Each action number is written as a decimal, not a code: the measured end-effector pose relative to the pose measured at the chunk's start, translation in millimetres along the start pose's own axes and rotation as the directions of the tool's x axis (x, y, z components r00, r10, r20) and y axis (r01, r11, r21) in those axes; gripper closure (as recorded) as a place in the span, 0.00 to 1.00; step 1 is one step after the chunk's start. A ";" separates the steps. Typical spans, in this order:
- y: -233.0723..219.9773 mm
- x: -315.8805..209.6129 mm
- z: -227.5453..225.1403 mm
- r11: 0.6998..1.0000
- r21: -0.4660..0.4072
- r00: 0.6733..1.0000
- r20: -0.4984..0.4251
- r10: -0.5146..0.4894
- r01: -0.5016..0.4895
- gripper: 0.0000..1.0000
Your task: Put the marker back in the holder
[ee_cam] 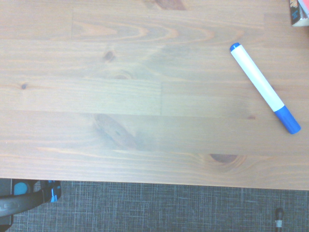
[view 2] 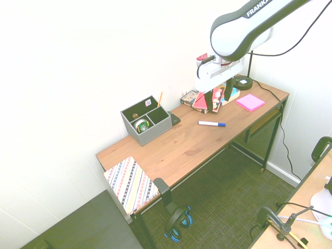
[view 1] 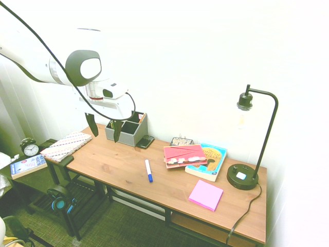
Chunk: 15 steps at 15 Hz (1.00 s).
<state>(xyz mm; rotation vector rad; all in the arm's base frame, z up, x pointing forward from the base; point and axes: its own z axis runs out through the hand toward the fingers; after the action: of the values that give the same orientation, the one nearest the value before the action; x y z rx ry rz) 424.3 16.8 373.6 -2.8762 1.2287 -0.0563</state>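
Fingers [view 1: 104, 128] wide apart, nothing between, pointing down above desk [view 1: 110, 167]; likely parted ready for grasp. Below them, off to one side, marker [view 2: 211, 124] lies flat on desk, blue cap [view 2: 221, 124] on, so probably safe to lift. Beyond, holder [view 2: 147, 120] stands upright, open compartments up, ready to receive marker. Arm [view 2: 244, 36] reaches over desk, wrist high.

The marker [view 1: 148, 170], slim and white with a blue cap, is lying flat on the wooden desktop, cap fitted, outside the holder. The holder [view 2: 147, 122], a grey rectangular box with dark inner compartments, is standing upright on the desktop, well apart from the marker, several items occupying its compartments.
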 end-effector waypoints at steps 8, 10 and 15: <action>28.4 20.9 16.7 0.969 -0.005 0.968 -0.024 -0.249 0.248 0.00; 38.1 22.4 33.6 0.948 -0.025 0.946 -0.053 -0.318 0.317 0.00; 60.0 16.8 94.3 0.916 -0.050 0.912 -0.086 -0.401 0.398 0.00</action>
<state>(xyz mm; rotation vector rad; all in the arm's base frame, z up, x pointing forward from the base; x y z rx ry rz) 396.2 -36.9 278.2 -3.1341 0.6309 -0.1795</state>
